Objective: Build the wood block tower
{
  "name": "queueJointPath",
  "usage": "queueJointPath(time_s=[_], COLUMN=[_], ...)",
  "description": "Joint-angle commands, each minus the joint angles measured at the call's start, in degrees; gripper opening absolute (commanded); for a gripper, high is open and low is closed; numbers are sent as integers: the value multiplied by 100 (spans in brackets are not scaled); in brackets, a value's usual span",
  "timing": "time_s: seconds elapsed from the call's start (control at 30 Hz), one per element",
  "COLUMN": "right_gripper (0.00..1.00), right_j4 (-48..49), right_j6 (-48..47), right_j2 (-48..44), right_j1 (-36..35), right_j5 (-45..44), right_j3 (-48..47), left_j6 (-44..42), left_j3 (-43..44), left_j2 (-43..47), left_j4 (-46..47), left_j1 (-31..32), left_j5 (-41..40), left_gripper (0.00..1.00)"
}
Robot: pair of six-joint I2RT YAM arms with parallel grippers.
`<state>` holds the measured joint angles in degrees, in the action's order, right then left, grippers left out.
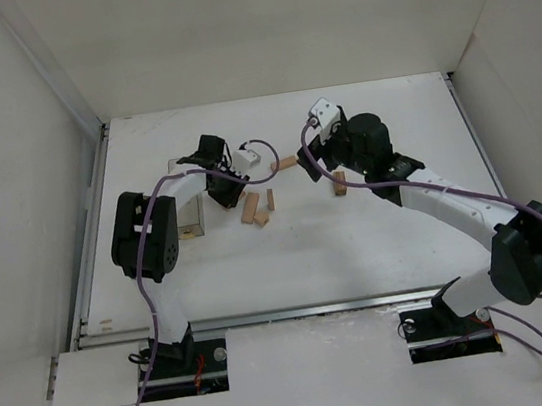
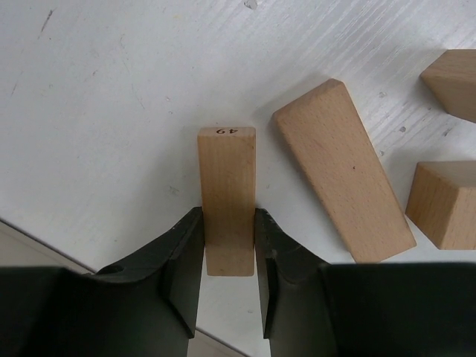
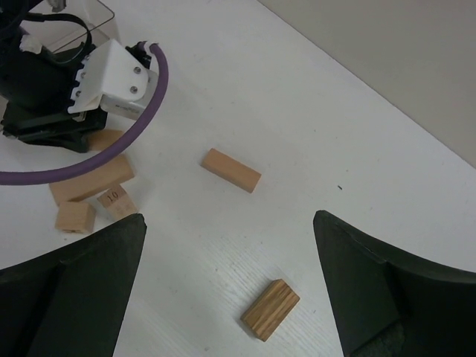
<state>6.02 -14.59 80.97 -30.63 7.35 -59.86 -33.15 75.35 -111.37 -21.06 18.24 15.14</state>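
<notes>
jaws around block (image 2: 227,193) on white table (image 2: 111,89)

The white table (image 1: 378,248), lightly scratched, carries a clear plastic box (image 1: 190,219) near its left edge. Right of the box, a narrow block (image 2: 227,186) and a wider plank (image 2: 342,169) lie flat and just apart, with two smaller blocks (image 2: 444,204) beside the plank. A pale block (image 3: 231,169) and a darker-grained block (image 3: 270,309) lie singly toward the middle, well apart from that group.

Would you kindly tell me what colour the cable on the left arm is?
Purple; the cable shows best in the right wrist view.
</notes>
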Motion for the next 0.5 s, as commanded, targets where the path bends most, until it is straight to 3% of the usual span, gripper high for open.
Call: queueJointPath(time_s=[0.0,0.23,0.37,0.47], right_gripper=[100,100,100,94], right_j4=[321,-145,-163,127], right_j6=[648,2319,2864,3084], right_j2=[-178,234,367,481], right_j1=[66,330,452,453], right_j5=[-470,-657,123,669], right_j3=[-307,-1168,-1599,-1704], left_j6=[80,-227,-605,-868], left_j3=[-12,365,568,822], left_j2=[272,1300,1793,1926], left_j4=[-144,286,339,68], left_j1=[-118,-189,-189,-128], left_j5=[112,261,796,1052], left_gripper=[0,0,0,0])
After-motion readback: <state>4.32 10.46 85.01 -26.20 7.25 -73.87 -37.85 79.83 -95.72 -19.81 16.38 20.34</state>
